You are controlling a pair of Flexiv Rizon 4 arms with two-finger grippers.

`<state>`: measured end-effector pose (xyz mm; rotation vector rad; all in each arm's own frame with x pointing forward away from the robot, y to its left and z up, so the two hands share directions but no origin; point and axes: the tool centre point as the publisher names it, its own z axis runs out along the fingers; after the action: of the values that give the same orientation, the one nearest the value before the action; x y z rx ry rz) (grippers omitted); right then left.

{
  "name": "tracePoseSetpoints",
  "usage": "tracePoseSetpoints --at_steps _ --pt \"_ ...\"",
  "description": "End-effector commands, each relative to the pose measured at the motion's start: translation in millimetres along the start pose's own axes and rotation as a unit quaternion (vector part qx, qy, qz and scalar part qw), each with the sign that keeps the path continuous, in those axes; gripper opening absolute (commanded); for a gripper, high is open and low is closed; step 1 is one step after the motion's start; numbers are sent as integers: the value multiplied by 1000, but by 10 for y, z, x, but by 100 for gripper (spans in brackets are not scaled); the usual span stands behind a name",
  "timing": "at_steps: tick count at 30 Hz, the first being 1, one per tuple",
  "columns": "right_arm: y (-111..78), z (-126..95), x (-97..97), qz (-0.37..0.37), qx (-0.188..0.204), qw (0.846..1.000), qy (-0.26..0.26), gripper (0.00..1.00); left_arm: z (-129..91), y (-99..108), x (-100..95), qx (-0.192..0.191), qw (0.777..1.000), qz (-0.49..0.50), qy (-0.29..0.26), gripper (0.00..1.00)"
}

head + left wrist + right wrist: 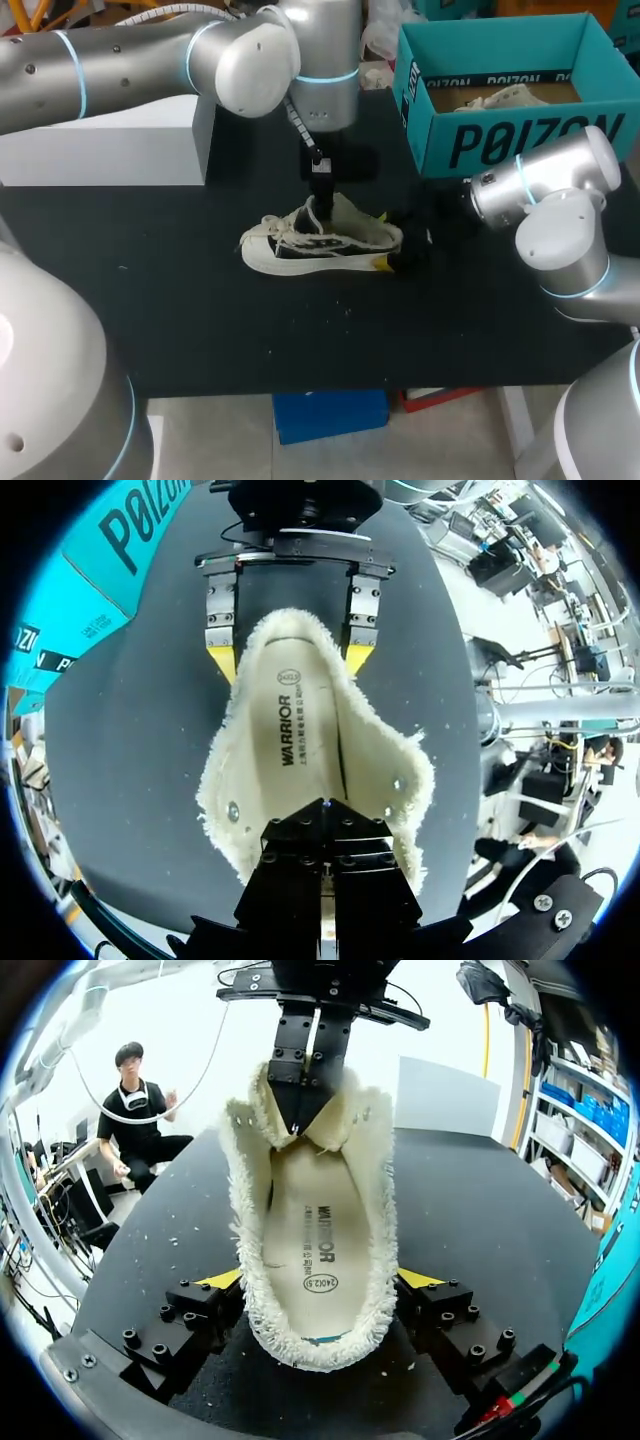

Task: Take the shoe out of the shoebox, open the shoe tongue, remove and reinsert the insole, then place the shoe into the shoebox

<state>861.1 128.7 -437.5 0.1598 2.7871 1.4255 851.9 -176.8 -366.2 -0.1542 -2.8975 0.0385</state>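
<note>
A cream fleece-lined shoe [320, 245] with a dark side lies on the black table [200, 300], toe to the left. My left gripper [320, 203] comes down from above and is shut on the shoe tongue [305, 1120], holding it up. In the left wrist view its black fingers [325, 815] pinch the tongue, and the printed insole [295, 740] lies flat inside the shoe. My right gripper [320, 1280] straddles the heel, with its yellow tips [222, 665] pressed against both sides of the fleecy collar.
The teal shoebox [500, 140] stands open at the back right with a second pale shoe [510, 97] inside. A white block [110, 150] sits at the back left. The table's front half is bare black surface.
</note>
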Motion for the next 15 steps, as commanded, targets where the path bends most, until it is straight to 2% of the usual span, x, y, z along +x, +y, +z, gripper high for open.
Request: tracePoseSetpoints --at_steps 1,9,15 --pt "-23 13 -17 1 1 1000 0 0 4 45 -8 4 1000 1 0 0" --pt "-23 13 -17 1 1 1000 0 0 4 45 -8 4 1000 1 0 0" --pt "-23 13 -17 1 1 1000 0 0 92 -1 -46 11 1000 -28 -4 0"
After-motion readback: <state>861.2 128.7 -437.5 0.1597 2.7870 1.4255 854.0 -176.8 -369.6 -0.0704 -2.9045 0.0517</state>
